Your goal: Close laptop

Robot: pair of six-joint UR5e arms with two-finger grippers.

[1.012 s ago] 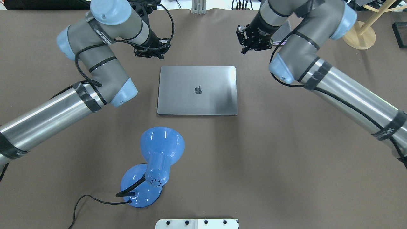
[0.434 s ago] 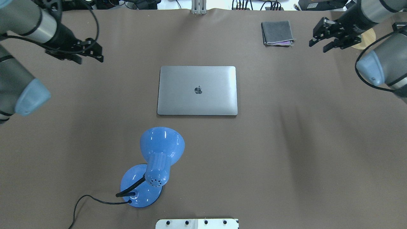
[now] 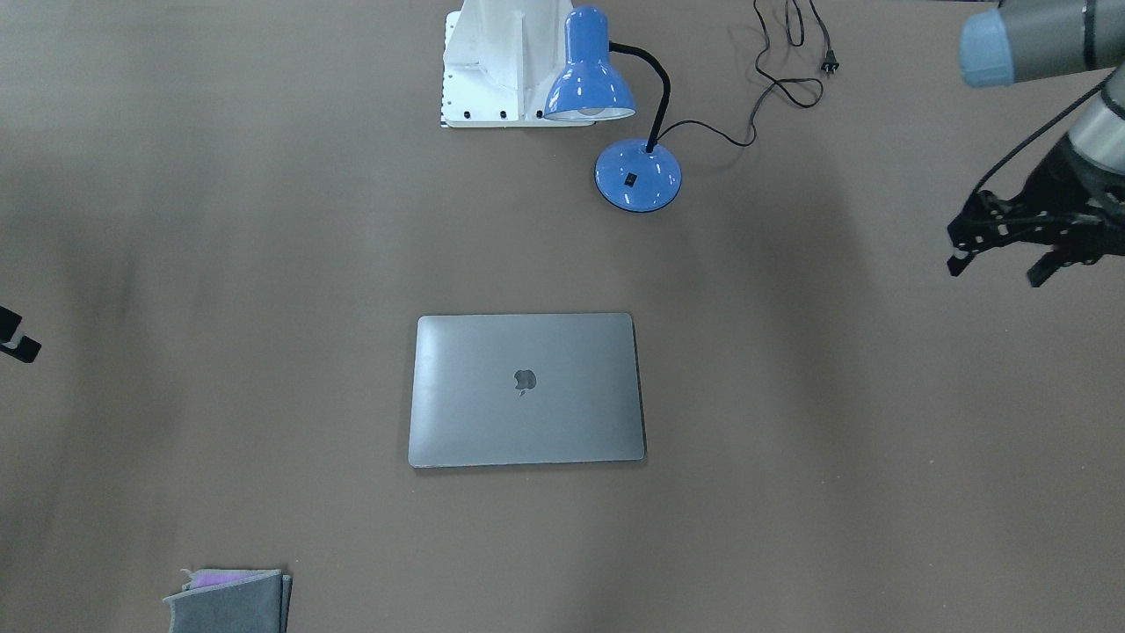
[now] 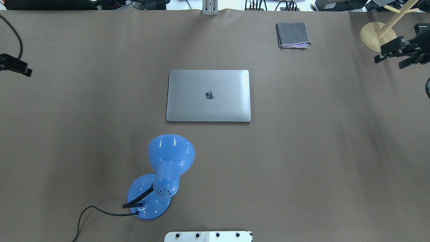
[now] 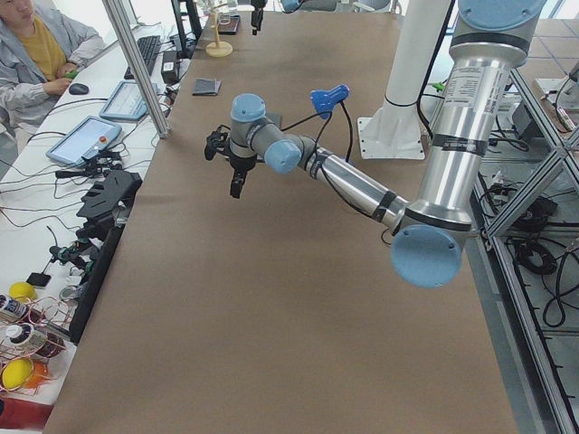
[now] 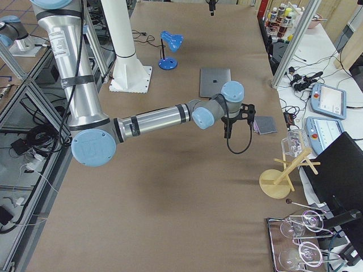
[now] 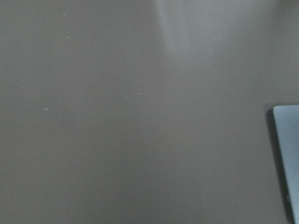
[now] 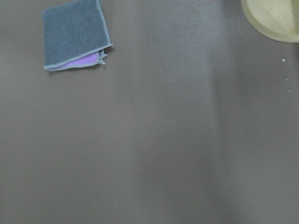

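Note:
The space-grey laptop [image 4: 208, 95] lies shut and flat in the middle of the table, its lid up with the dark apple logo showing. It also shows in the front view [image 3: 526, 389], and one corner [image 7: 287, 154] is in the left wrist view. My left gripper [image 3: 996, 268] is open and empty, far off to the laptop's left. Only its tip [image 4: 15, 66] shows overhead. My right gripper [image 4: 389, 64] is open and empty, far to the laptop's right towards the table's back edge.
A blue desk lamp [image 4: 161, 174] with a black cord stands in front of the laptop. A folded grey cloth [image 4: 293, 34] lies at the back right. A wooden stand's round base [image 4: 378, 36] is beside my right gripper. The white robot base [image 4: 208, 236] is at the near edge.
Both arms have swung outward from just behind the laptop to the table's left and right sides. The laptop has not moved.

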